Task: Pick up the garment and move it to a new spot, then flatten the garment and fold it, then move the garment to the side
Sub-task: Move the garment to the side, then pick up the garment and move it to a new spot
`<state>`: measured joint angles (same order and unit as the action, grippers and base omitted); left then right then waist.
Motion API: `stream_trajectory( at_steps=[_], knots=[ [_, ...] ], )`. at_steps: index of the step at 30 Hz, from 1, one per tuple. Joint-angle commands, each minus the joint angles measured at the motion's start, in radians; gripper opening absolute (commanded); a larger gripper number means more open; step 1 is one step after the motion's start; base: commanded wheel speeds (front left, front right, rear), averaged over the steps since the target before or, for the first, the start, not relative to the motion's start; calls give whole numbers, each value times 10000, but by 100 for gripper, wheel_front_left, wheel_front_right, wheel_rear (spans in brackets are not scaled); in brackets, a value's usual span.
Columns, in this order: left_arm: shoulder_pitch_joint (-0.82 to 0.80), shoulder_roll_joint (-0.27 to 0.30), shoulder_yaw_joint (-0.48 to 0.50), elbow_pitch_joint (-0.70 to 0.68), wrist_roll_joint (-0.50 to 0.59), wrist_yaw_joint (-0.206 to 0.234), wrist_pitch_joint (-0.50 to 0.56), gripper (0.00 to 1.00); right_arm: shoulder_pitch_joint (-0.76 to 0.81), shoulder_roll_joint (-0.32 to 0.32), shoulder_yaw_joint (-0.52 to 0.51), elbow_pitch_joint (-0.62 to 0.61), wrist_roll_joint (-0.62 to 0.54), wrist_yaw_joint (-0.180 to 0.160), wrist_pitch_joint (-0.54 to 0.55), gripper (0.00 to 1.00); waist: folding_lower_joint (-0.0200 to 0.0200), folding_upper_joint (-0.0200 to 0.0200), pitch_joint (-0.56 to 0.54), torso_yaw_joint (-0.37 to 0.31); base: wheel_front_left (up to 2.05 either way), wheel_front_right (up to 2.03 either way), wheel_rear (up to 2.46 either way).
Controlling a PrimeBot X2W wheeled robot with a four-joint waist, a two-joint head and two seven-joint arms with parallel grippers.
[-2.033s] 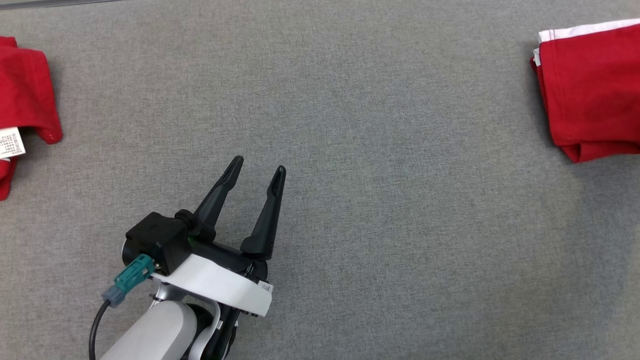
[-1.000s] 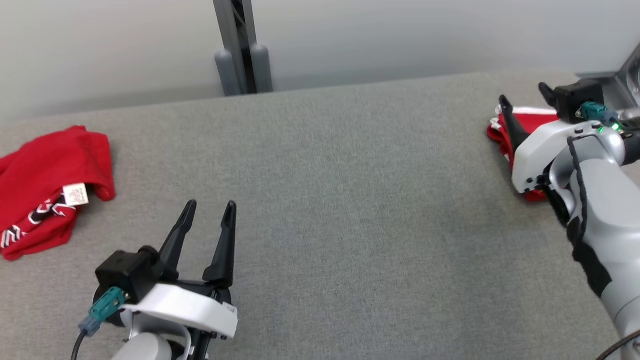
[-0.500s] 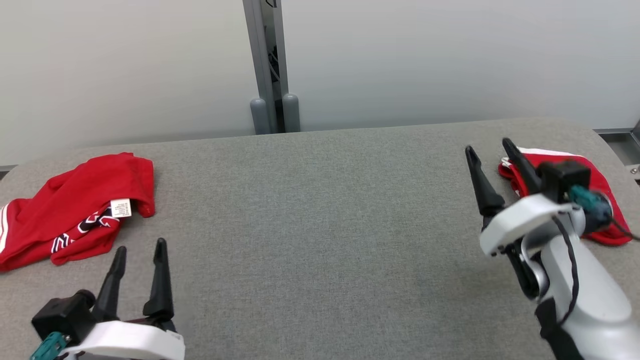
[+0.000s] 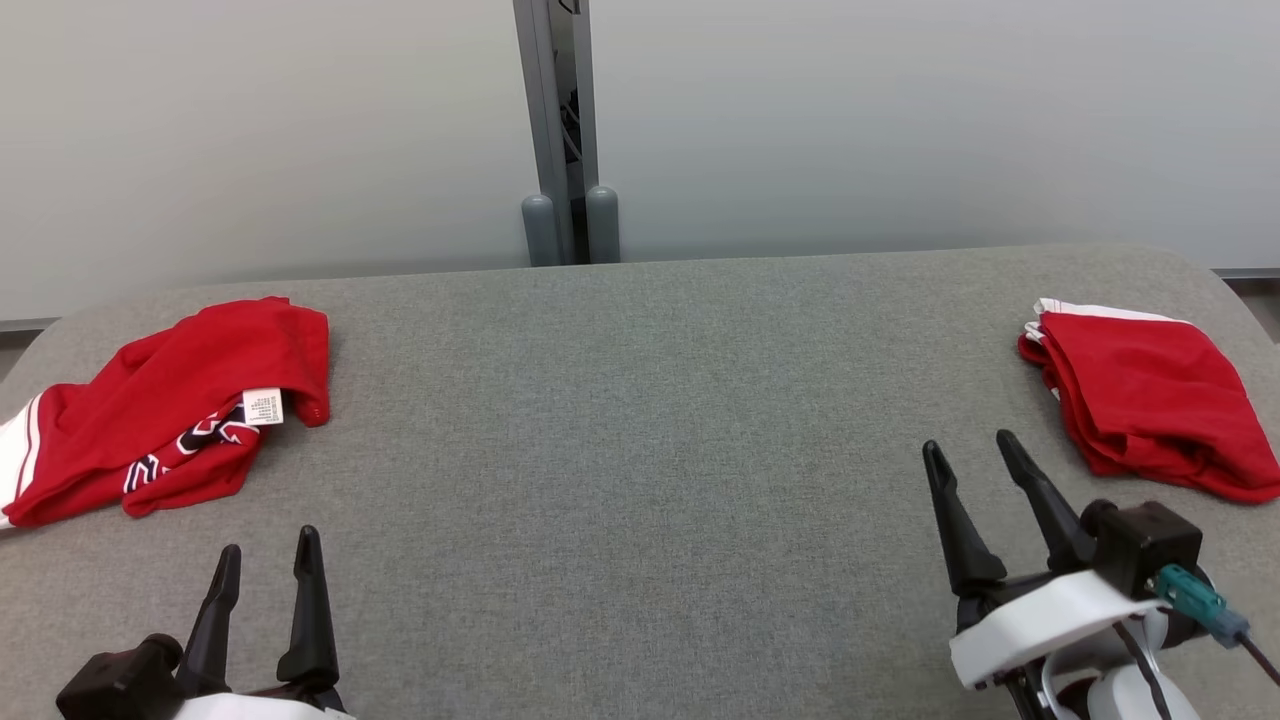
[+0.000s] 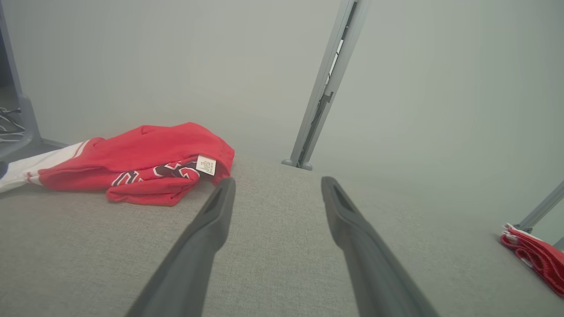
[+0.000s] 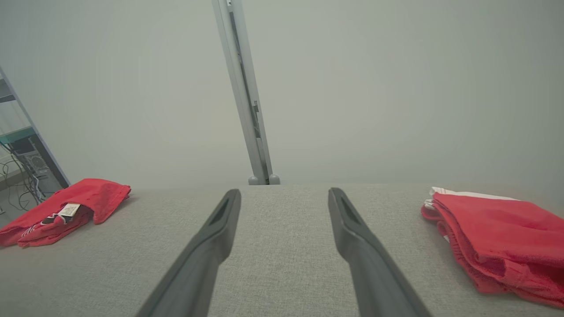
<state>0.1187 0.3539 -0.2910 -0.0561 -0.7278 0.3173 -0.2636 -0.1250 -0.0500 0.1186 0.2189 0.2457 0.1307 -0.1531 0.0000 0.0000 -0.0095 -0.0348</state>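
A crumpled red garment (image 4: 165, 410) with white stripes, dark lettering and a white tag lies at the left end of the grey table (image 4: 640, 430); it also lies ahead and left of the fingers as the garment (image 5: 141, 163) in the left wrist view, and far left as the garment (image 6: 61, 209) in the right wrist view. A folded red garment (image 4: 1145, 400) lies at the right end, the same folded garment (image 6: 498, 233) close beside the right fingers. My left gripper (image 4: 267, 547) stands open and empty at the near left, below the crumpled one. Near the front right, my right gripper (image 4: 968, 445) is open and empty.
A grey metal post (image 4: 562, 130) on two round feet rises behind the table's far edge, against a pale wall. The table's corners are rounded. Shelving with cables (image 6: 22, 163) stands off the left end.
The head camera has tilted up, bringing the far edge, wall and both garments into view. My right gripper has drawn back from the folded garment toward the near right. The left stays open; the right has opened fully.
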Motion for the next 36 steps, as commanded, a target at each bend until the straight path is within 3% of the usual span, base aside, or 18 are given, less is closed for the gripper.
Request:
stream_trajectory(
  at_steps=[1,11,36],
  knots=[
    [75,49,46,46,142,-60,-13,100,202,-36,28,-281,58,1,95,100,0,0,8,-14,0,0,0],
    [-79,-118,-58,228,375,-190,-14,100,800,-32,-123,-1191,-32,1,485,100,0,0,26,-20,0,0,0],
    [-359,109,-423,41,803,93,290,100,898,-30,-386,-1408,-135,1,569,100,0,0,72,17,0,0,0]
  ],
)
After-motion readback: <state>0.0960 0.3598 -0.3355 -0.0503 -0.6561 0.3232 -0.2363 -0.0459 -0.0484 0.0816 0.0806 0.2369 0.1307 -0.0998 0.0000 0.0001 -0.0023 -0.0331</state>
